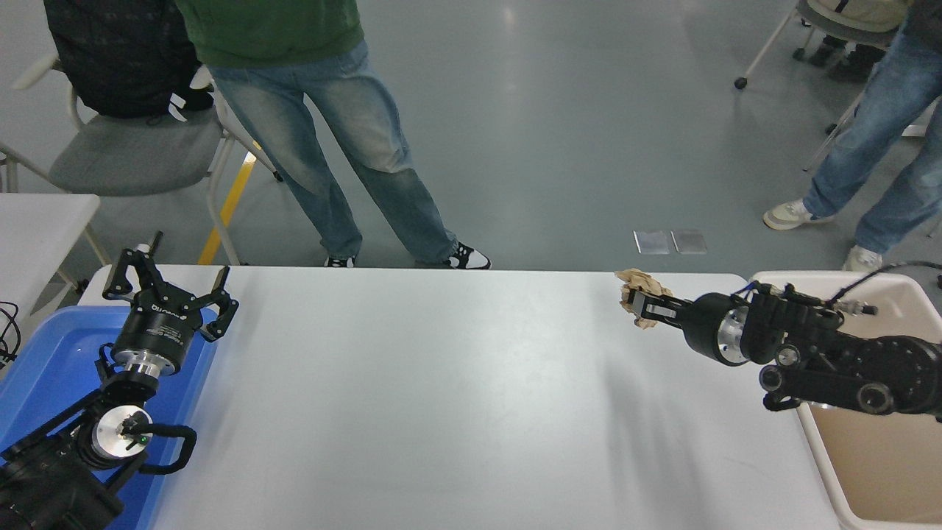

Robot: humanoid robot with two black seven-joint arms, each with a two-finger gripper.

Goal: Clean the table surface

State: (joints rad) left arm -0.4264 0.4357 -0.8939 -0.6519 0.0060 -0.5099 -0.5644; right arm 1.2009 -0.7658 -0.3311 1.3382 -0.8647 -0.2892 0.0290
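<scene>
The table surface (pixel 441 397) is a wide white tabletop with rounded corners. My right gripper (pixel 639 305) is shut on a crumpled brown paper wad (pixel 638 285) and holds it raised above the table's far right part, close to the beige bin. My left gripper (pixel 165 283) is open and parked at the lower left, over the edge of the blue bin.
A beige bin (pixel 861 434) stands off the table's right end. A blue bin (pixel 51 361) stands at the left end. A person in jeans (pixel 346 147) stands at the far side; another person (pixel 883 132) is at the upper right. A smaller white table (pixel 37 228) is at the left.
</scene>
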